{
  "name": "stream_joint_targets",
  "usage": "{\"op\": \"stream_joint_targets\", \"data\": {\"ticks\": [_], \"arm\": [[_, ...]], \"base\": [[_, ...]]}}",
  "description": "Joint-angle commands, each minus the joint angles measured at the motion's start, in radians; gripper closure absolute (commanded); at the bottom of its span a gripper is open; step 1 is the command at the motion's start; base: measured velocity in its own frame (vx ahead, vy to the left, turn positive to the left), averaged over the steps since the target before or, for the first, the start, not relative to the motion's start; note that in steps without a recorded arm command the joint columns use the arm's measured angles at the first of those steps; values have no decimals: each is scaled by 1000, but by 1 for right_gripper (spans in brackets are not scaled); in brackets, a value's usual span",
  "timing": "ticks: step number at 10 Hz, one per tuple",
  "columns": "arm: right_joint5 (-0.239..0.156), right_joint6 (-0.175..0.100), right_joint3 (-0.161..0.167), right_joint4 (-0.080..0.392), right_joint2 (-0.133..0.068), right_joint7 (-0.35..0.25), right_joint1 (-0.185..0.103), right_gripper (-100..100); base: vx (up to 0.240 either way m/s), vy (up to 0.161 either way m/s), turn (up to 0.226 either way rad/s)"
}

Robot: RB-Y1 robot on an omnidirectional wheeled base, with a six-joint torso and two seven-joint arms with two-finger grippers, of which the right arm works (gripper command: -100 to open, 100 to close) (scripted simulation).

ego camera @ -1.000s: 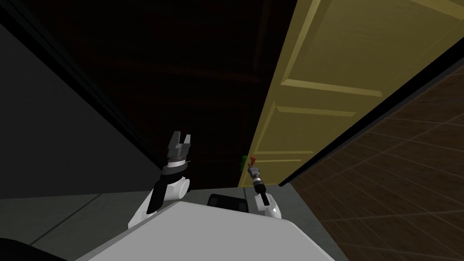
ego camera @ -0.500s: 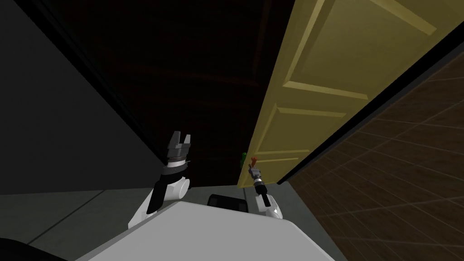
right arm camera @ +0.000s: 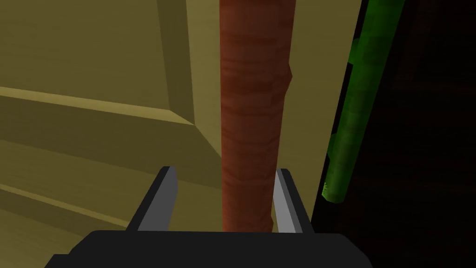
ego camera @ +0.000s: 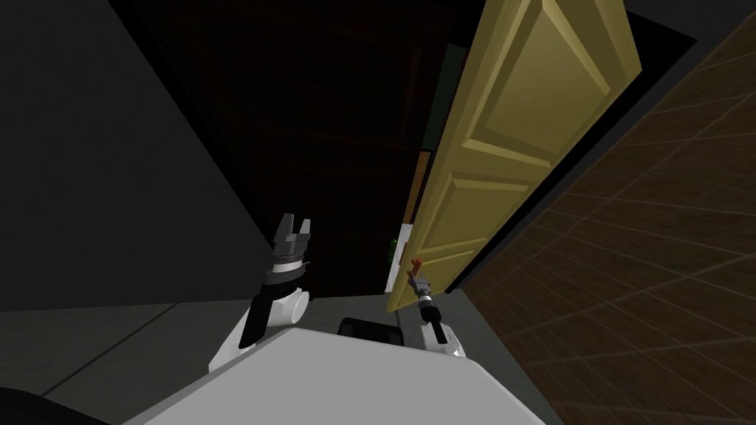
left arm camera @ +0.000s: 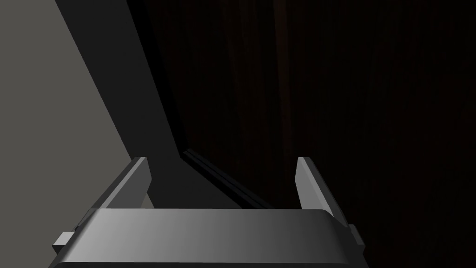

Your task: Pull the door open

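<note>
Door (ego camera: 517,147) swung wider, red-brown handle (right arm camera: 255,116) inside right pincer (right arm camera: 225,170)

On your left: dark grey wall (ego camera: 88,184), dim. Below it, grey floor (ego camera: 103,336), seam lines crossing. On your right: brown tiled surface (ego camera: 650,258), faint grid. Ahead: near-black brown area (ego camera: 310,133), pale strip (ego camera: 404,237) at its right edge.

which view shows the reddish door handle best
The right wrist view: the reddish handle runs large between the right gripper's fingers, against the yellow door. The head view shows it as a speck at that gripper's tip. The left wrist view faces a dark surface.
</note>
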Motion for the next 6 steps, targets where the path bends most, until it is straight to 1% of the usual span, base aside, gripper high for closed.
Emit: {"op": "stream_joint_targets", "data": {"ticks": [1, 3, 4, 5, 6], "arm": [[-18, 5, -20, 30, -16, 8, -5, 100], [-59, 26, -30, 33, -30, 7, 7, 100], [-80, 37, -35, 34, -36, 6, 13, 100], [-80, 37, -35, 34, -36, 6, 13, 100], [-80, 37, -35, 34, -36, 6, 13, 100]], "base": [[-113, -16, -10], [-112, -17, 1], [-157, -18, -5], [-108, -8, -27], [-45, 0, -12]]}}
